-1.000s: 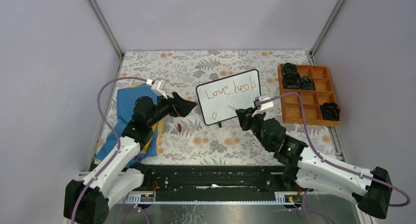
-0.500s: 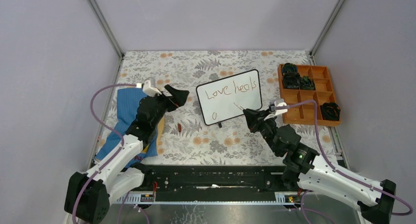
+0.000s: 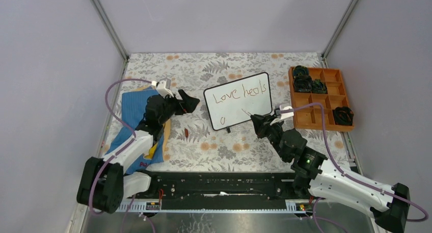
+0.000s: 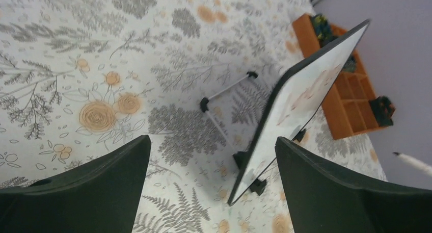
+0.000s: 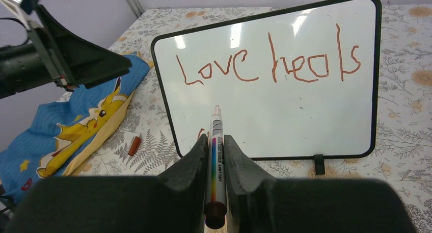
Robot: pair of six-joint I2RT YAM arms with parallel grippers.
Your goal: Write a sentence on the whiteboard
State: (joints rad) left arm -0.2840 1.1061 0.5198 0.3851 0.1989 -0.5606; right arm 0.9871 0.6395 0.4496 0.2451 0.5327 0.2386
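The right gripper (image 5: 215, 146), clamped on the marker (image 5: 216, 123), has lifted its tip off the whiteboard (image 3: 239, 99) at frame centre, while the wide-open, empty left gripper (image 3: 186, 101) has backed leftward, leaving the sentence (image 5: 265, 65) stalled at "Love heals" plus one lower-left letter.

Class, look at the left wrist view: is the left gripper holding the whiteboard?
No, the left gripper has its jaws apart with nothing between them, and the whiteboard stands beyond it, not gripped.
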